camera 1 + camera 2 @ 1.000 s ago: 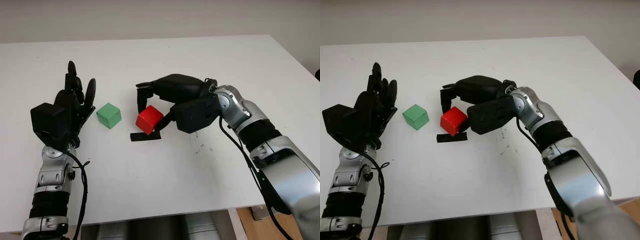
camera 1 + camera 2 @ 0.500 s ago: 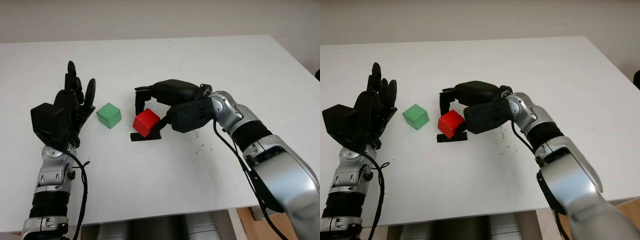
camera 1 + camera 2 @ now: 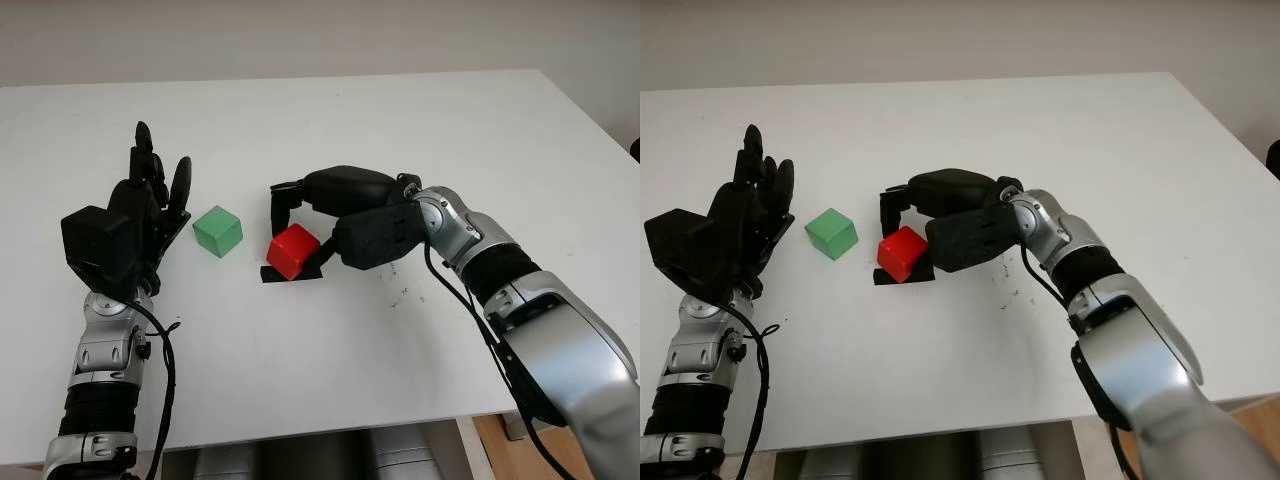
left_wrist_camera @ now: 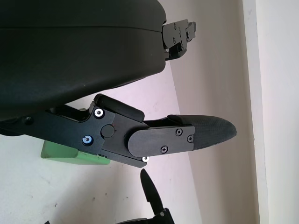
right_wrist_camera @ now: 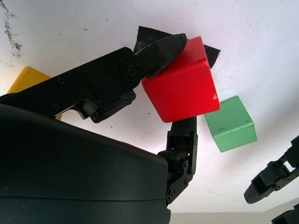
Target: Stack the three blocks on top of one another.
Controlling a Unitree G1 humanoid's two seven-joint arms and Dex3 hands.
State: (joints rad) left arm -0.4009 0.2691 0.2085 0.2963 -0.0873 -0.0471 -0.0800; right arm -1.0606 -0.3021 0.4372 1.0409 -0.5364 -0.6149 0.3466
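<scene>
A white surface (image 3: 330, 120) is being viewed from above, with both robot arms coming in from the near edge.

The right hand (image 3: 305, 225) is being held low over the middle of the surface, its black fingers (image 5: 159, 49) closed around a red block (image 3: 293, 250). The red block is being gripped tilted, one corner lowest, directly above a flat black narrow strip (image 3: 292, 273) lying on the surface; whether the block is touching the strip cannot be told. In the right wrist view, one finger is pressed against one face of the red block (image 5: 182, 86) and another finger is placed against the opposite side.

A yellow block (image 5: 25, 79) is partly seen in the right wrist view, beside the shell of the right hand and on the same side of it as the red block.

A green block (image 3: 218, 231) is sitting flat on the surface, to the left of the red block and apart from it.

The left hand (image 3: 150, 205) is being held about level at the left side of the surface, open and holding nothing, just beside the green block without touching it. In the left wrist view, the green block (image 4: 70, 154) is partly seen behind the fingers of that hand.
</scene>
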